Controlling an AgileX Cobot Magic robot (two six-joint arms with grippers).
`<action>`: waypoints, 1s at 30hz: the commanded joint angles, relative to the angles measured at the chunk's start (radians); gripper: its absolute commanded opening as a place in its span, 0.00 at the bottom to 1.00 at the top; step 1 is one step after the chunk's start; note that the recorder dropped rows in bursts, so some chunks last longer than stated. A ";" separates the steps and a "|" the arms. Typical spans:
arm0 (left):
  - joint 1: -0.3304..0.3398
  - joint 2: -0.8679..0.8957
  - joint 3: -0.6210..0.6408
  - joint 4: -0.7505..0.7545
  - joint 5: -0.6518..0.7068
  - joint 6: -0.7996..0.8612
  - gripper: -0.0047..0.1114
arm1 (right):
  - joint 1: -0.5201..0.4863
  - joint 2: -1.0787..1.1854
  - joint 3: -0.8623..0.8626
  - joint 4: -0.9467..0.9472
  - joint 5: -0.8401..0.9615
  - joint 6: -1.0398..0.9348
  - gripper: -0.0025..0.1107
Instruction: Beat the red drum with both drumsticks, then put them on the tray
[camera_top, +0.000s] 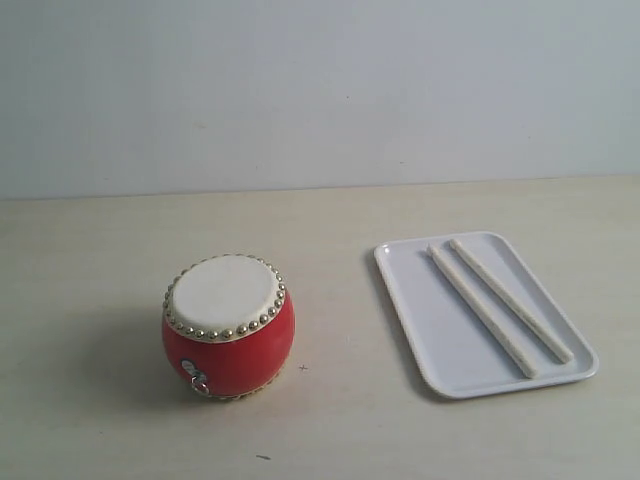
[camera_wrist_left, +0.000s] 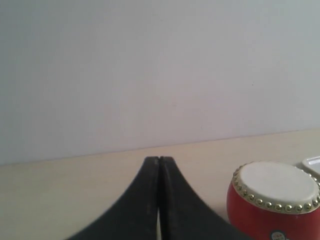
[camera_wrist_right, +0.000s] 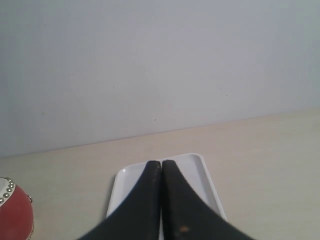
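Note:
The red drum (camera_top: 228, 326) stands upright on the table at the left, cream head up, with gold studs around its rim. To its right lies the white tray (camera_top: 420, 310), and both drumsticks (camera_top: 483, 311) (camera_top: 510, 299) rest side by side on it. Neither gripper appears in the exterior view. In the left wrist view my left gripper (camera_wrist_left: 159, 159) is shut with nothing between its black fingers, and the red drum (camera_wrist_left: 275, 200) sits beside it. In the right wrist view my right gripper (camera_wrist_right: 161, 162) is shut and empty, in front of the tray (camera_wrist_right: 207, 180); the sticks are hidden behind it.
A pale wooden tabletop (camera_top: 100, 260) spreads around the drum and tray, with a plain light wall (camera_top: 320, 90) behind. The edge of the red drum (camera_wrist_right: 15, 215) shows at the border of the right wrist view.

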 joint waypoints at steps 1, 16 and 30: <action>0.003 -0.006 0.020 0.008 -0.030 0.004 0.04 | -0.004 -0.001 0.004 -0.007 -0.006 0.000 0.02; 0.003 -0.006 0.078 0.738 -0.123 -0.762 0.04 | -0.004 -0.001 0.004 -0.007 -0.006 0.000 0.02; 0.003 -0.006 0.082 1.096 0.012 -1.171 0.04 | -0.004 -0.001 0.004 -0.007 -0.006 0.000 0.02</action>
